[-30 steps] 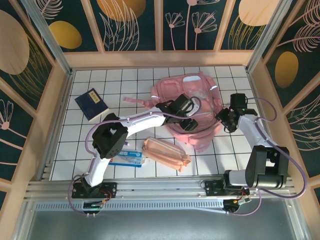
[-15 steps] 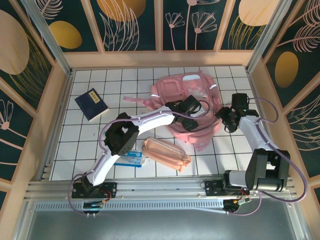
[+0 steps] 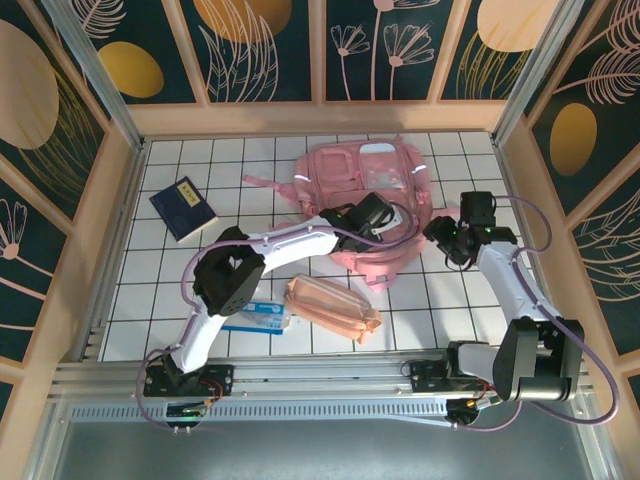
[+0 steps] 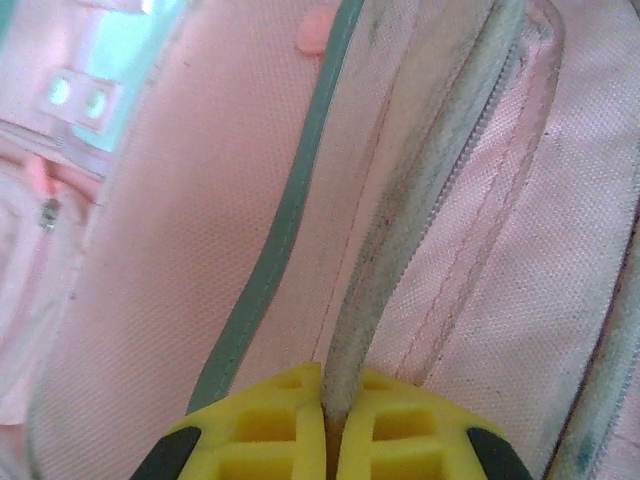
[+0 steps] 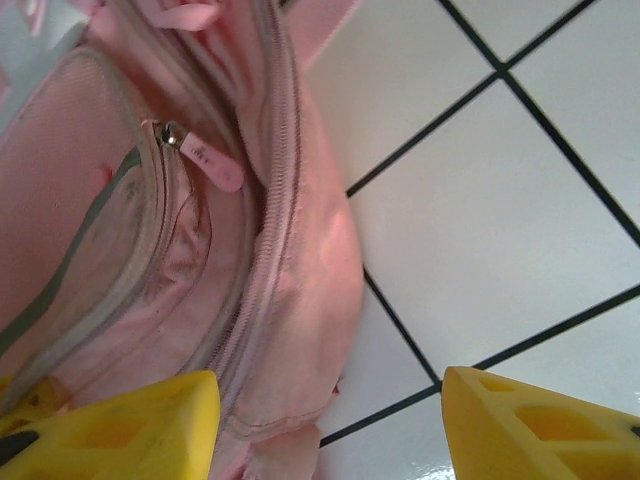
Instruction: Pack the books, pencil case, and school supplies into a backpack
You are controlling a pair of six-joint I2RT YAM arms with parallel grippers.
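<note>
The large pink backpack (image 3: 360,185) lies at the back middle of the tiled table, front pockets up. My left gripper (image 3: 375,235) is at its near edge; in the left wrist view the yellow fingers (image 4: 270,435) are shut on a grey-pink piped edge of the backpack (image 4: 200,200) beside the zip. My right gripper (image 3: 441,236) stands open at the bag's right side, with the backpack's zipped corner (image 5: 290,340) partly between its fingers (image 5: 130,425). The navy book (image 3: 184,208) lies far left. The peach pencil case (image 3: 333,308) and the white-and-blue packet (image 3: 256,316) lie near the front.
A pink zip pull (image 5: 212,165) hangs on the backpack's side. A pink strap (image 3: 268,183) trails left of the bag. Wooden walls (image 3: 110,220) fence the table on three sides. Bare tiles (image 5: 500,170) lie right of the bag.
The left gripper has shut on the backpack's edge. The bag has shifted toward the back and lies flatter. The right gripper has moved slightly left and stays open.
</note>
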